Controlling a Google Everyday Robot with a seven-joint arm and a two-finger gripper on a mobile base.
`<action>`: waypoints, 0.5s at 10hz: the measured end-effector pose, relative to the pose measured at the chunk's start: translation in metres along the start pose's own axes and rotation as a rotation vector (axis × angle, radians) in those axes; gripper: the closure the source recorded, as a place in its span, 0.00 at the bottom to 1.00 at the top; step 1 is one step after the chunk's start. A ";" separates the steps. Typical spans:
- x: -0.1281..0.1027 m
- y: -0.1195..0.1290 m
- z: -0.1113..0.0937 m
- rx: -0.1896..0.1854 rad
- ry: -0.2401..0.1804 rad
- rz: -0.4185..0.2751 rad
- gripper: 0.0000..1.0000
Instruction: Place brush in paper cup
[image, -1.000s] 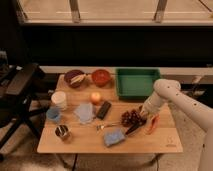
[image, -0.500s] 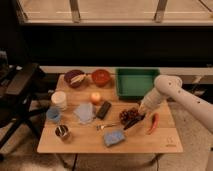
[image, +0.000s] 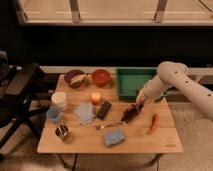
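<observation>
A single view looks down on the table (image: 167, 144) from high on its near long side, facing the far edge and the window (image: 115, 10) beyond it. It stands far enough back to take in the whole tabletop, with a chair (image: 20, 85) left of the table. The arm (image: 187, 90) shows at the table's right. The gripper (image: 138, 103) hangs over the table's right half, just in front of the tray (image: 131, 82) at the far edge.

The arm (image: 196, 95) is smooth cream-white, thick rounded segments with a bulbous joint (image: 172, 74) up-right of the pincer. Its gripper (image: 138, 102), with long black fingers, sits beside the green tray (image: 127, 82).
</observation>
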 end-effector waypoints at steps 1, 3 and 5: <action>0.000 0.001 0.000 0.000 0.000 -0.001 1.00; 0.000 0.001 0.000 -0.001 -0.001 -0.001 1.00; -0.001 0.000 0.000 0.002 -0.003 -0.001 1.00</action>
